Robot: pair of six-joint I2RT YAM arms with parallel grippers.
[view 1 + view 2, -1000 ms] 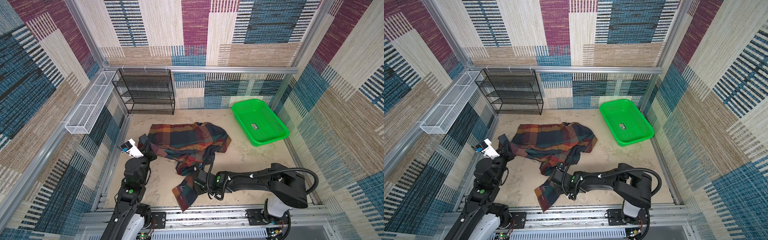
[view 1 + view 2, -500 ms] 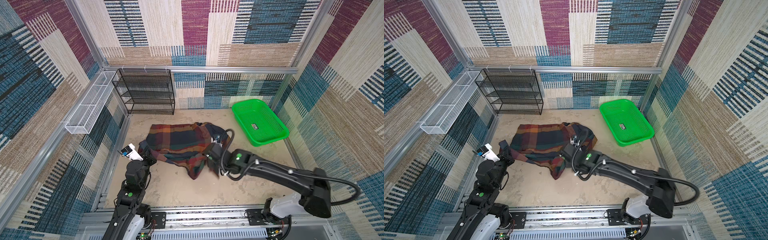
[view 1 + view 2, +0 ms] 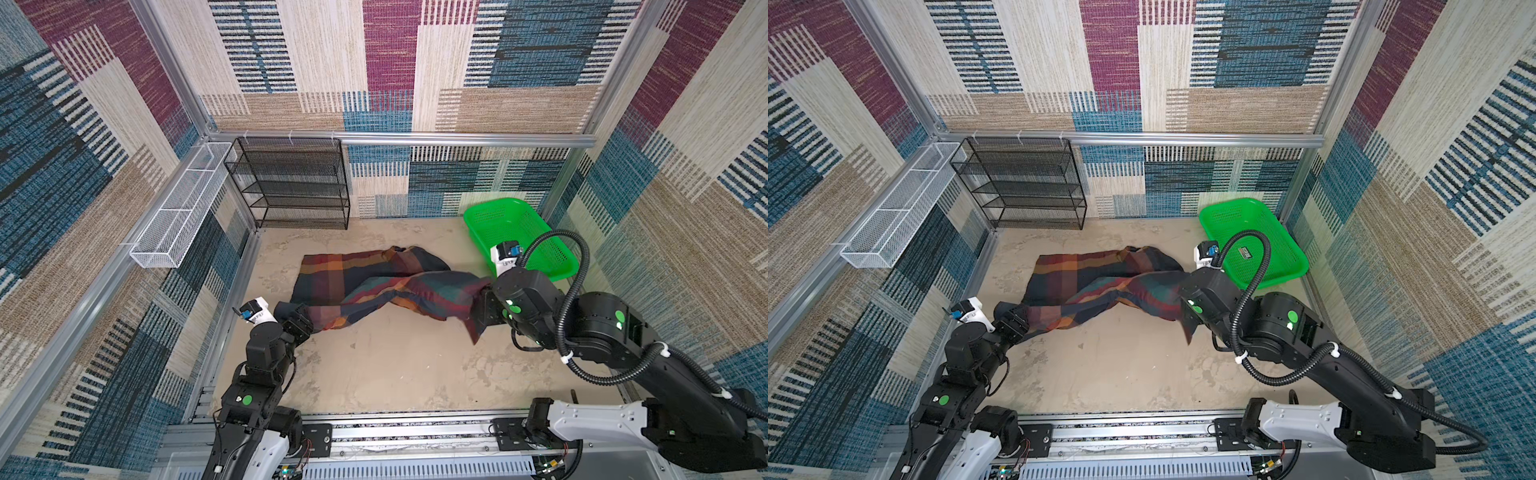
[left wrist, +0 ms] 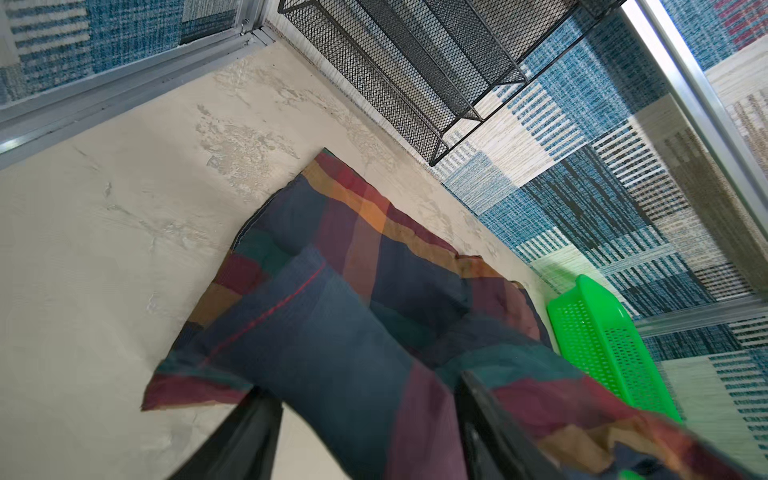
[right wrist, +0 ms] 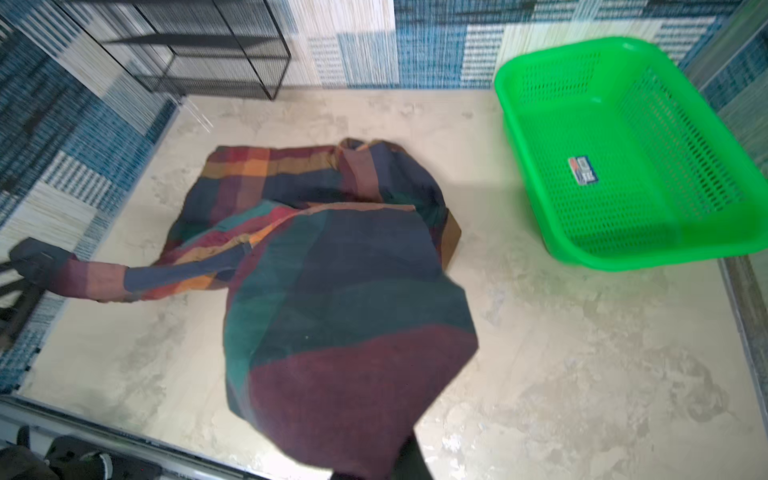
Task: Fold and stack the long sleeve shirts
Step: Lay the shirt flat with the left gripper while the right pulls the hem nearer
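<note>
Navy plaid shirt (image 3: 374, 286), pinched by right tool (image 3: 483, 308)

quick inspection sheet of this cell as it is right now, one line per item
surface: beige tabletop, stained and patchy.
job's things: one plaid shirt, unfolded, held by the right gripper, its far part lying on the tabletop.
clutter: green basket, no clothes in it; black mesh rack; white wire basket on the side wall.
grippers: left gripper opening at one shirt end; right gripper shut on the other, cloth draped over it.
cables: black conduit loops over the right arm.
surroundings: patterned walls, metal frame.
</note>
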